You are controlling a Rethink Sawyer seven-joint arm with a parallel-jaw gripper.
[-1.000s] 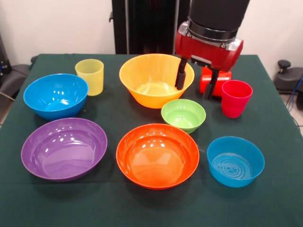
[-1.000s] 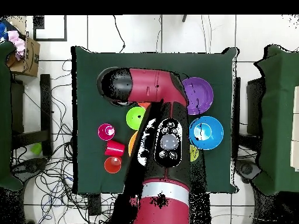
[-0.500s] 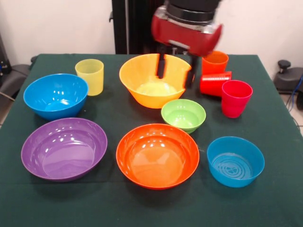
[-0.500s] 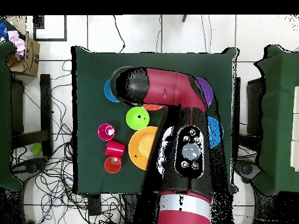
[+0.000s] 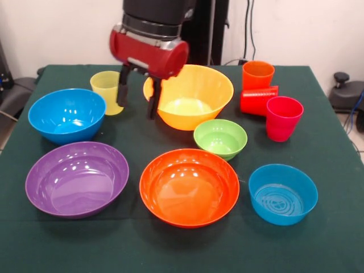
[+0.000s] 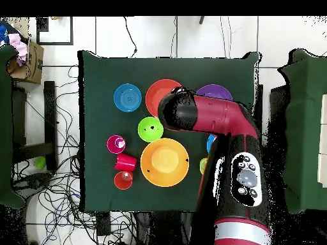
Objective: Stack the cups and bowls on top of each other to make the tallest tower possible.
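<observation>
My gripper (image 5: 137, 96) hangs open and empty, its fingers straddling the gap between the yellow cup (image 5: 107, 91) and the large yellow-orange bowl (image 5: 190, 96). Both stand upright. The small green bowl (image 5: 220, 138), the orange-red bowl (image 5: 189, 186), the purple bowl (image 5: 77, 178) and two blue bowls (image 5: 66, 115) (image 5: 282, 193) sit separately on the cloth. At the right the orange cup (image 5: 257, 74) and the magenta cup (image 5: 283, 118) stand upright, and the red cup (image 5: 259, 99) lies on its side between them. From overhead the arm (image 6: 204, 115) hides the gripper and part of the purple bowl (image 6: 214, 94).
The green-clothed table (image 5: 318, 142) holds every piece separately, with nothing stacked. In the overhead view the yellow-orange bowl (image 6: 165, 162) sits mid-table, the cups (image 6: 123, 163) cluster at the left, and the arm covers the right side.
In the front view the arm has swept left, from beside the red cup, across the yellow-orange bowl, to the gap by the yellow cup. The gripper stayed open. No object moved.
</observation>
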